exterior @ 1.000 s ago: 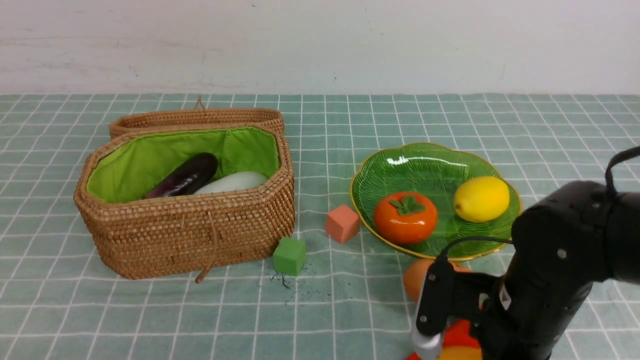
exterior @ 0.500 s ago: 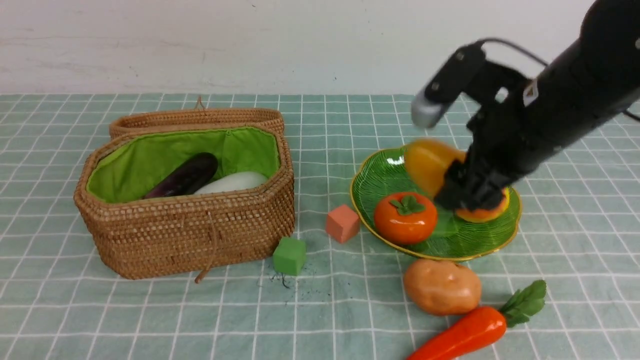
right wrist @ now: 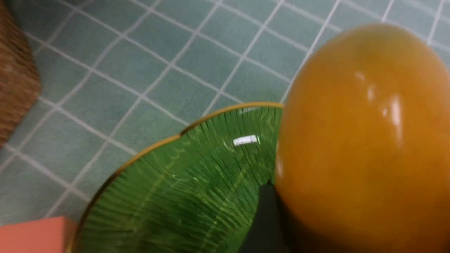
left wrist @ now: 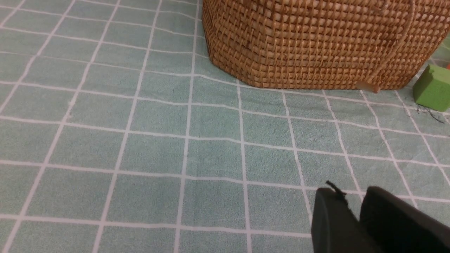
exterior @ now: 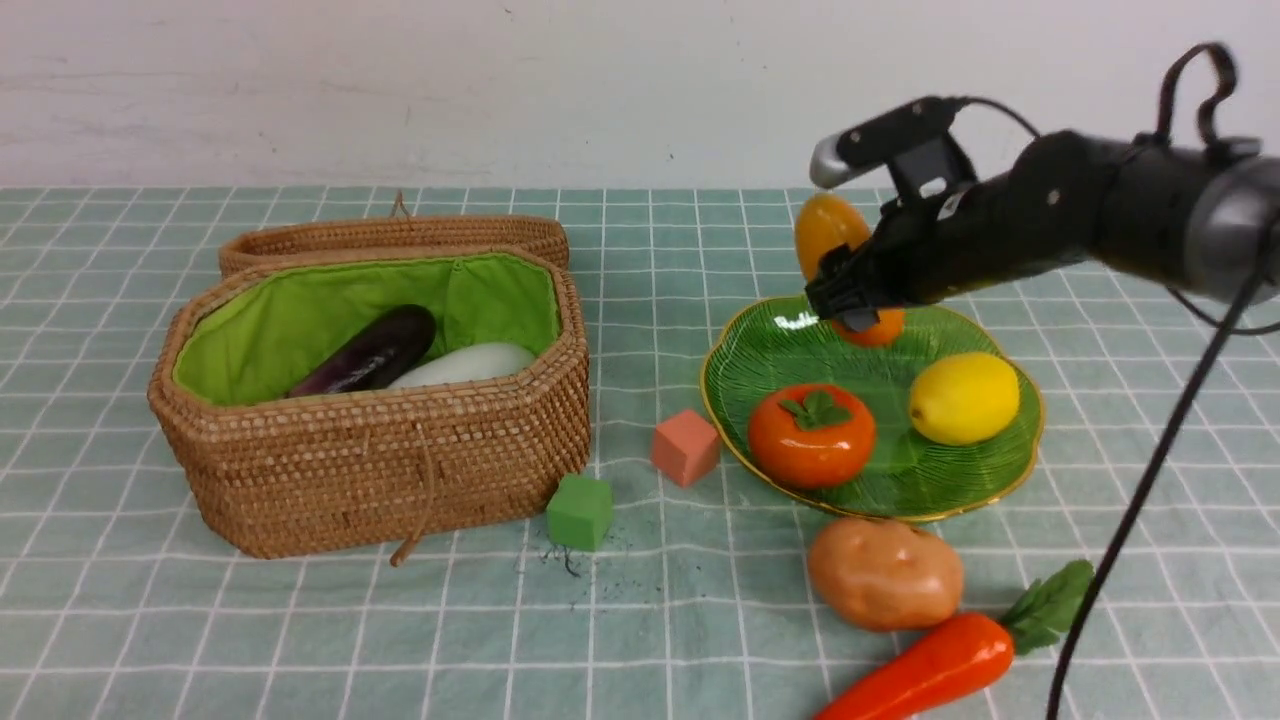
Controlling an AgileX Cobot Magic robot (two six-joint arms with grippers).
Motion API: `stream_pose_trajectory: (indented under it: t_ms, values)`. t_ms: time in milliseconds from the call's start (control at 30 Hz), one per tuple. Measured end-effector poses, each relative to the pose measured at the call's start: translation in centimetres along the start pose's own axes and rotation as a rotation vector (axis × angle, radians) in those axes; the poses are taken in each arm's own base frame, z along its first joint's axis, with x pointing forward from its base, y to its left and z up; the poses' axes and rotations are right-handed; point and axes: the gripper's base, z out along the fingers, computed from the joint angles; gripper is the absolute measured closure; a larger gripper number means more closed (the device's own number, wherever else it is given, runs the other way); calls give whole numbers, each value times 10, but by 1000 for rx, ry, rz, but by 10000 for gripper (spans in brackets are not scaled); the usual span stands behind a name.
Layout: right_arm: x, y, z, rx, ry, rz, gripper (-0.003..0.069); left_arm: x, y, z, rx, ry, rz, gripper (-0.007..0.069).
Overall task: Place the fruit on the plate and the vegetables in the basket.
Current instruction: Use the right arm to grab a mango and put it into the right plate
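Note:
My right gripper [exterior: 850,297] is shut on the orange-yellow mango [exterior: 828,233], holding it in the air over the back rim of the green plate [exterior: 790,350]. In the right wrist view the mango [right wrist: 365,140] fills the frame beside one dark finger [right wrist: 267,218], with the plate [right wrist: 182,189] below. A persimmon [exterior: 811,435] and a lemon [exterior: 964,397] lie on the plate. The wicker basket [exterior: 400,460] holds the eggplant [exterior: 372,352] and the white radish [exterior: 462,364]. The potato [exterior: 884,573] and carrot [exterior: 925,665] lie in front of the plate. My left gripper [left wrist: 351,196] is partly open and holds nothing, low over the cloth near the basket [left wrist: 316,42].
A pink cube [exterior: 685,447] sits just left of the plate and a green cube [exterior: 579,511] by the basket's front right corner. The basket's lid [exterior: 400,238] lies folded back behind it. A checked green cloth covers the table.
My right arm has lifted the mango from the front right of the table, carried it over the plate, and moved it on to the plate's back rim.

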Motion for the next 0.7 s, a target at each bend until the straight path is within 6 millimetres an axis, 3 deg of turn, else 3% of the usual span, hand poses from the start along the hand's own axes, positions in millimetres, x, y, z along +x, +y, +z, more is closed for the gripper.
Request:
stream_pose_trajectory:
  t_ms: [67, 200, 300, 433, 667, 700]
  values:
    - [8, 0, 13, 3, 0, 33, 117, 0, 0, 0, 0, 0, 0, 496]
    - [10, 1, 16, -2, -5, 71, 117, 0, 0, 0, 0, 0, 0, 491]
    - [7, 0, 14, 1, -18, 80, 30, 0, 0, 0, 0, 0, 0, 489]
    - [5, 2, 8, -17, 1, 79, -17, 0, 0, 0, 0, 0, 0, 483]
    - [-6, 3, -26, -74, 77, 36, 55, 0, 0, 0, 0, 0, 0, 479]
    - [-15, 2, -46, -76, 74, 8, 95, 0, 0, 0, 0, 0, 0, 477]
